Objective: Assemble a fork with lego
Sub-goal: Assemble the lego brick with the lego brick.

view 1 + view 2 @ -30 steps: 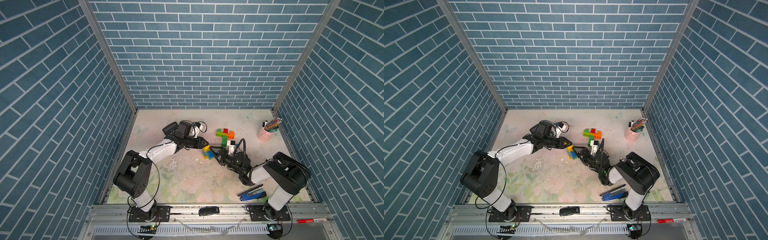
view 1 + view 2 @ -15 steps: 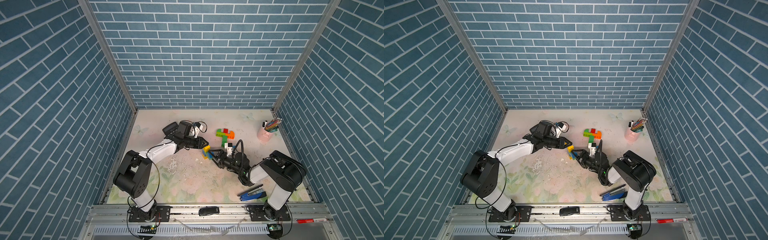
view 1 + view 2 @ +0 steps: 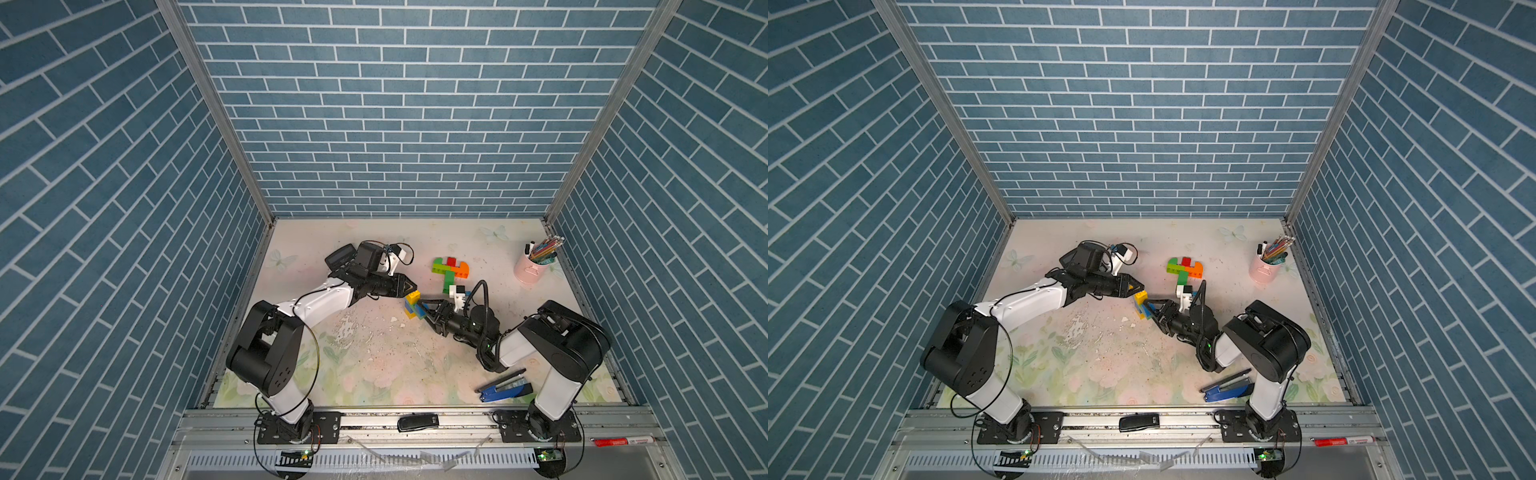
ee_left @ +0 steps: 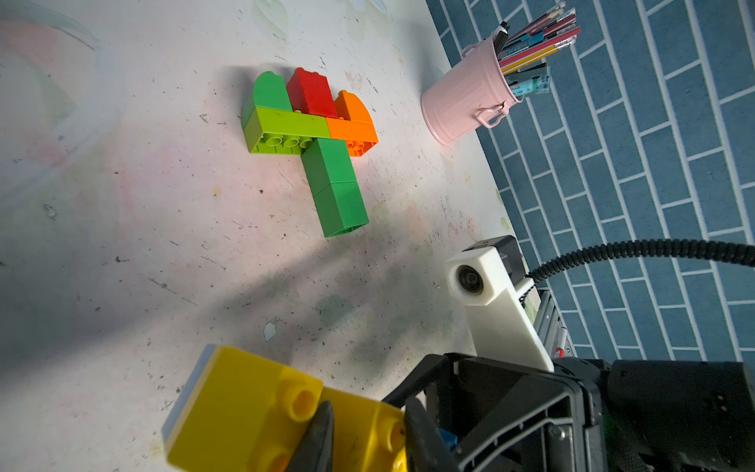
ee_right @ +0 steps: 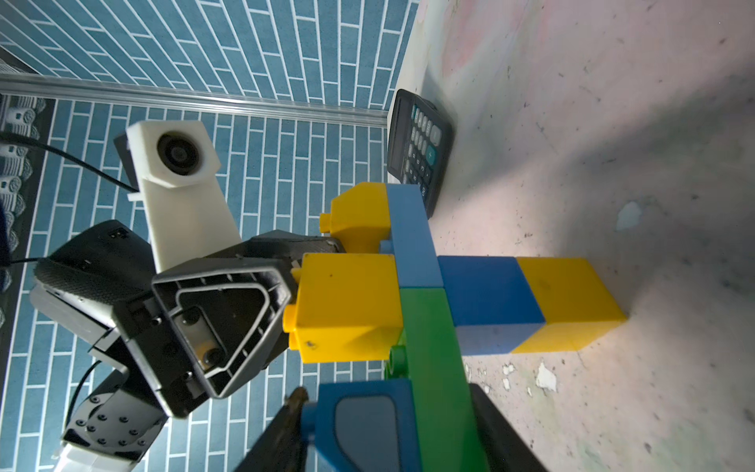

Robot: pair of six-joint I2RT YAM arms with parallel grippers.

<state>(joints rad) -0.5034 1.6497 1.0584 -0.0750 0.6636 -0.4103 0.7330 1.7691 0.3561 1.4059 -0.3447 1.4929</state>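
Now the right jaws have narrowed onto the lego fork [image 3: 412, 298] the left jaws still pinch.

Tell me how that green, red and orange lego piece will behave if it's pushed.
The lego piece lies flat on the table, so it should slide, not roll or tip. Its blocks show hollow undersides, so it is probably light, yet stiff. Pushed at the green stem, it would probably swivel.
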